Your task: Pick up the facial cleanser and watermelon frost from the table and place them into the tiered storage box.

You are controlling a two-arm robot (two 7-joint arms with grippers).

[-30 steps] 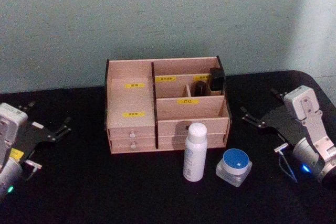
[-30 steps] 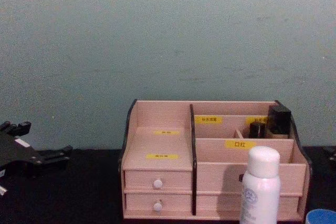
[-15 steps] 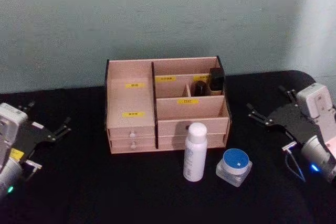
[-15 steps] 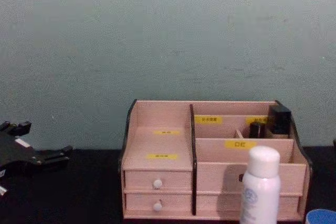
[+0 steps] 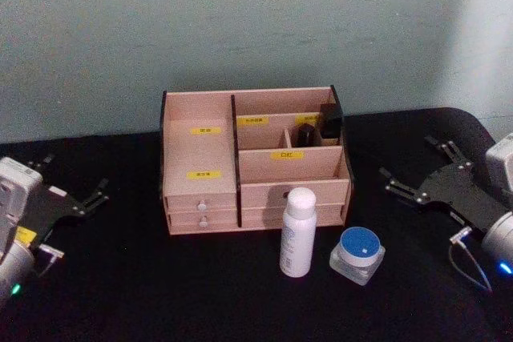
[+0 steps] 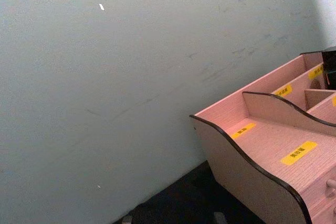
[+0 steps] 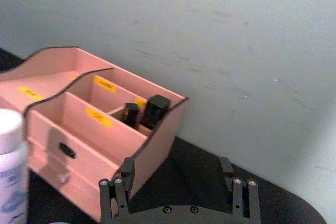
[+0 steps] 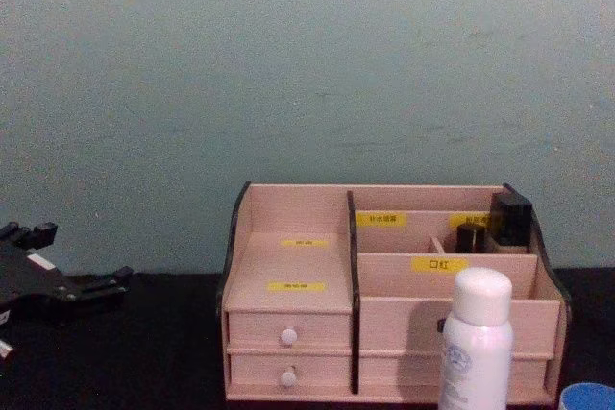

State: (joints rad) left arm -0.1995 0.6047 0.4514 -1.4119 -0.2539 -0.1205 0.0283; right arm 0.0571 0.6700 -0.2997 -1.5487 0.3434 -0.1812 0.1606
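Your black table [image 5: 120,278] carries everything, and the tiered storage box [image 5: 200,154] stands at its middle against the wall, open side facing you, with its drawers closed.

The two arms sit out at the table's edges. The left gripper [image 5: 72,178] rests low at the far left, fingers spread and holding nothing, well apart from the box. The right gripper [image 5: 410,164] hangs at the far right with its fingers [image 7: 113,192] also wide and empty; it points towards the box's right end and is the nearer of the two to the items.

The white bottle [image 5: 297,234] stands upright on the table just in front of the box's right half. The blue-lidded jar [image 5: 358,254] sits just to the right of the bottle, a little nearer you. I take these two as the facial cleanser and the watermelon frost, though I cannot tell from their labels which is which. Two small dark containers [image 5: 329,122] already occupy the rear right compartment.

So judge the task as not begun: neither item is gripped or lifted, and both placements are left to do. The front right compartment looks free to receive them.
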